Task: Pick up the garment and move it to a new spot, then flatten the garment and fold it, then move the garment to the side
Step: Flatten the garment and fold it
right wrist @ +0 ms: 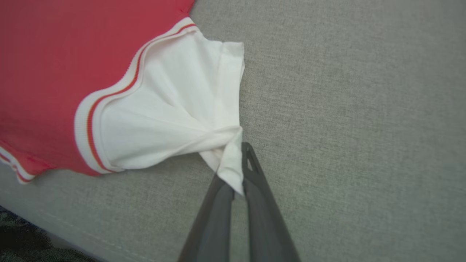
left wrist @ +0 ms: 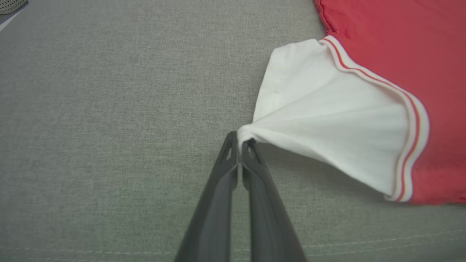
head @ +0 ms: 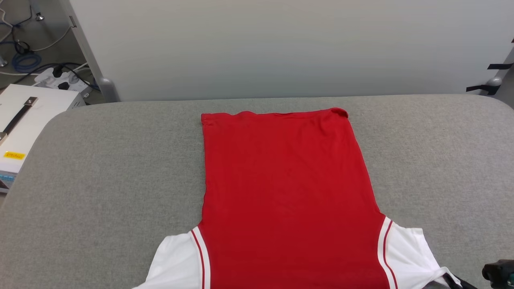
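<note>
- Pinching the tip of the short white left sleeve [left wrist: 327, 120], the left gripper [left wrist: 239, 140] has its two long dark fingers pressed together on the cloth, drawing it into a gathered point.
- The right gripper [right wrist: 236, 163] is clamped on the corner of the white right sleeve [right wrist: 164, 120], with a flap of cloth folded between its fingers.
- The red jersey T-shirt [head: 285, 184] with red-white striped trim lies flat, plain red side up, mid-way across the grey fabric-covered table [head: 100, 168], its sleeves nearest and its hem farthest.
- Beyond stands a pale wall panel [head: 281, 48]; far left sit a white box [head: 24, 120] with a black strap and a white power strip [head: 60, 80].
</note>
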You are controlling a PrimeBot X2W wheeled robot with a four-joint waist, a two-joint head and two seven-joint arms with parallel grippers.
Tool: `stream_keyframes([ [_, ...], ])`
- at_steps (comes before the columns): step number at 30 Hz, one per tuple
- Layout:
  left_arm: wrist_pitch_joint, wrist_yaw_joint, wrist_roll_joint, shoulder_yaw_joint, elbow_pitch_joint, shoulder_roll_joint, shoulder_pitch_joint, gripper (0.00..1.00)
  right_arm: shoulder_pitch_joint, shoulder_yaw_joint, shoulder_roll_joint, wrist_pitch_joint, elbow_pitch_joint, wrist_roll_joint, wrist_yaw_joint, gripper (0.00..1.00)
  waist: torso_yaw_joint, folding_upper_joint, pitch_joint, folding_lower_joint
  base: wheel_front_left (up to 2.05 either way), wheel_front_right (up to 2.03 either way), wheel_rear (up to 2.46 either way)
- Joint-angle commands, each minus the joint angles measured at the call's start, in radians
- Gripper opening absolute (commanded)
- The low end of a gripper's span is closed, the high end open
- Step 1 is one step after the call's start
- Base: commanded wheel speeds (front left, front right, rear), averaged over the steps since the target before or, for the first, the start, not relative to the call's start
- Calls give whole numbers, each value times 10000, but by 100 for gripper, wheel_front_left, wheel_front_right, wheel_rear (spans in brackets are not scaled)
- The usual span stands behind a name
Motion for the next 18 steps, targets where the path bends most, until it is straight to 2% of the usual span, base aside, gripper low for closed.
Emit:
stream_keyframes([
  [1, -59, 57, 59, 90, 146, -13, 224, 0, 371, -273, -104, -43, -33, -46, -9, 0, 15, -1, -28, 1, 0, 0, 0],
  [7, -59, -14, 299, 231, 251, -186, 352, 0, 1051, -1251, 106, 38, -285, -327, -9, 0, -20, -1, -20, 1, 0, 0, 0],
  [8, -59, -38, 348, 267, 209, -231, 321, 0, 1082, -1416, 163, 71, -335, -394, -9, 32, -11, -1, -18, 1, 0, 0, 0],
  [9, -59, -54, 418, 318, 150, -282, 282, 0, 1103, -1625, 227, 111, -425, -495, -9, 58, 1, -1, -15, 1, 0, 0, 0],
  [10, -59, -65, 487, 344, 99, -311, 255, 0, 1107, -1806, 259, 142, -509, -594, -9, 100, 11, -1, -10, 1, 0, 0, 0],
  [15, -59, -57, 882, 535, -366, -495, 101, 0, 851, -3220, 282, 262, -1335, -1242, -9, 100, 79, -1, 122, 1, 0, 0, 0],
  [18, -59, 1, 1121, 682, -757, -614, 32, 0, 547, -4227, 147, 590, -2362, -1651, -9, 100, 163, -1, 271, 1, 0, 0, 0],
])
